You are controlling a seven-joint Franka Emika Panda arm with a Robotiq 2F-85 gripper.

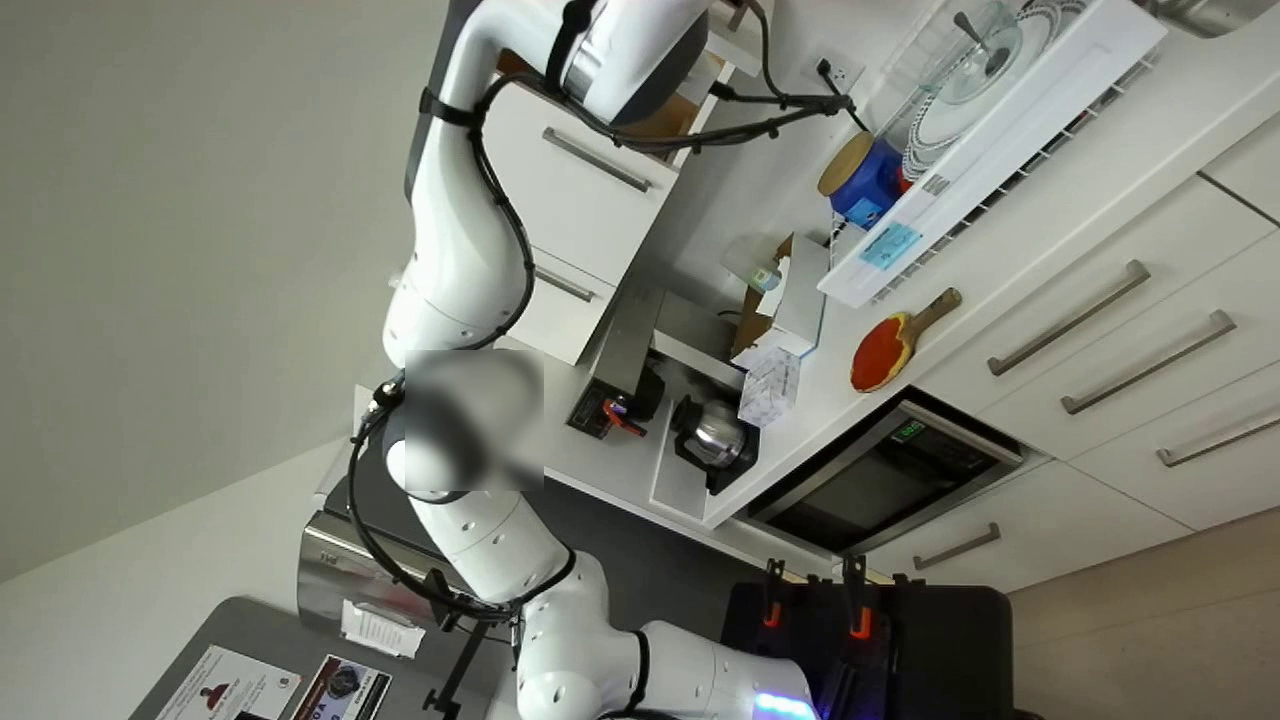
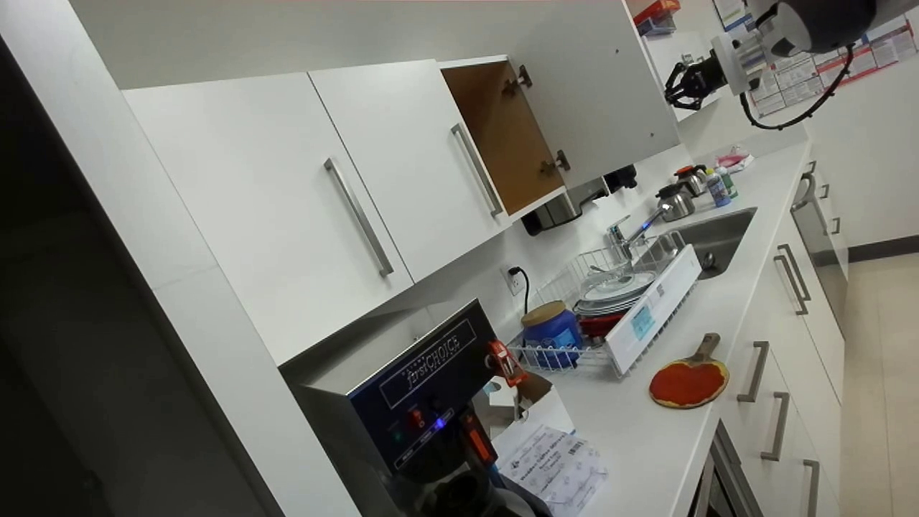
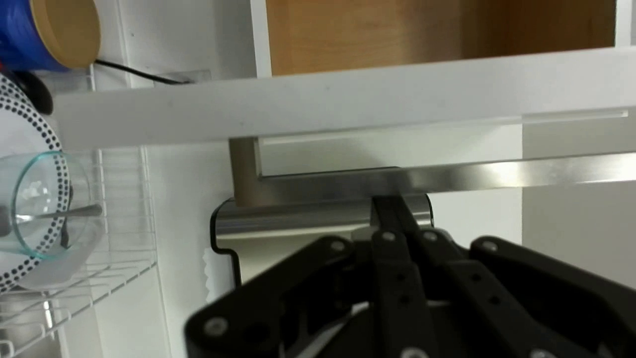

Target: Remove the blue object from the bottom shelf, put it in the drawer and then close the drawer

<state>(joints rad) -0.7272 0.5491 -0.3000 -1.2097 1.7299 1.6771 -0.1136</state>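
A blue jar with a tan lid stands in the dish rack; it shows in both exterior views (image 1: 868,187) (image 2: 554,339) and at the left of the wrist view (image 3: 20,37). Drawers with bar handles (image 1: 1070,320) (image 2: 752,372) in the lower counter are closed. An upper cabinet (image 2: 495,136) stands open, its wooden inside (image 3: 367,35) bare where visible. My gripper is shut with no object in it (image 3: 389,204) (image 2: 673,93). Its fingertips are at the lower edge of the open door's metal handle (image 3: 318,186); I cannot tell whether they touch.
The open cabinet door (image 2: 596,93) juts out toward the arm. The white dish rack (image 2: 657,316) holds plates and glass. A red-faced paddle (image 1: 882,355) (image 2: 689,384) lies on the counter. Boxes (image 1: 800,295) and a coffee machine (image 2: 423,373) stand beyond the rack.
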